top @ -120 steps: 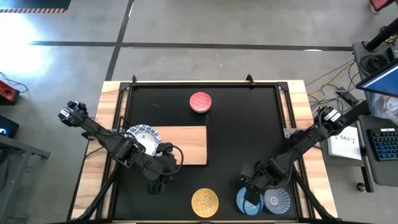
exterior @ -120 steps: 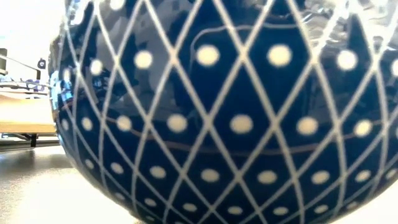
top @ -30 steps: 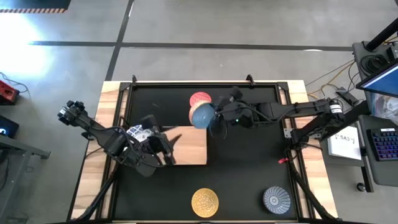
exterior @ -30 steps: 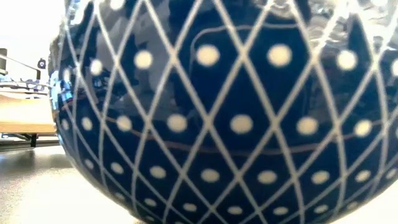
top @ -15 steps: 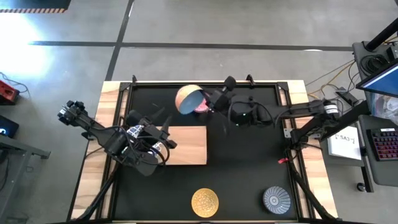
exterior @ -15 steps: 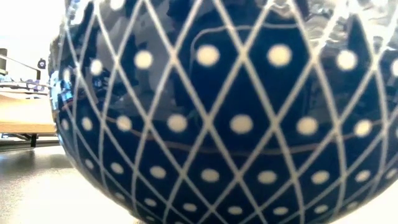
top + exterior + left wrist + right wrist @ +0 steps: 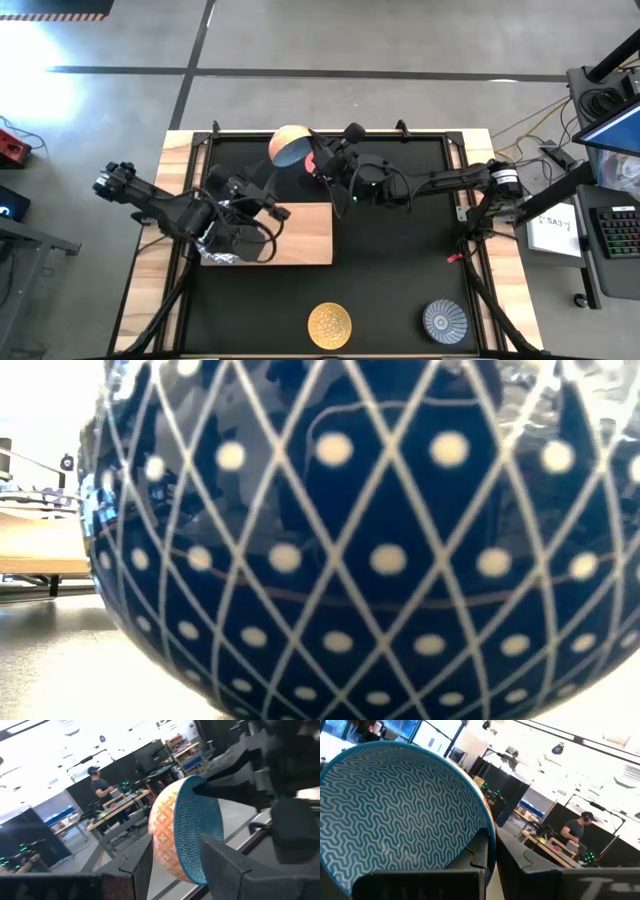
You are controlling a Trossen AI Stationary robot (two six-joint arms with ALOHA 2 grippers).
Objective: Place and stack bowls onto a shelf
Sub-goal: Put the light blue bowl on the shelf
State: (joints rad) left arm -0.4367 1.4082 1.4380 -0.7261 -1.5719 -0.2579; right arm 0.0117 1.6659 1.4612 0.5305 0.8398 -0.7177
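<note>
Filling the low view right at the near table edge is the dark blue bowl, all white lattice and dots, well in front of both arms. Beside it on the near edge sits the yellow bowl, also far from the action. Further in, the left gripper hangs over the wooden shelf, fingers spread apart with nothing between them, pointing straight at the bowl held up ahead of it. And there it is: the right gripper has its fingers pinched together on the rim of the light blue bowl, tipped up on edge just past the far side of the shelf, orange outside and blue wavy inside. Tucked right beside that gripper is the red bowl, mostly hidden. Beyond the table, a person stands at a workbench.
</note>
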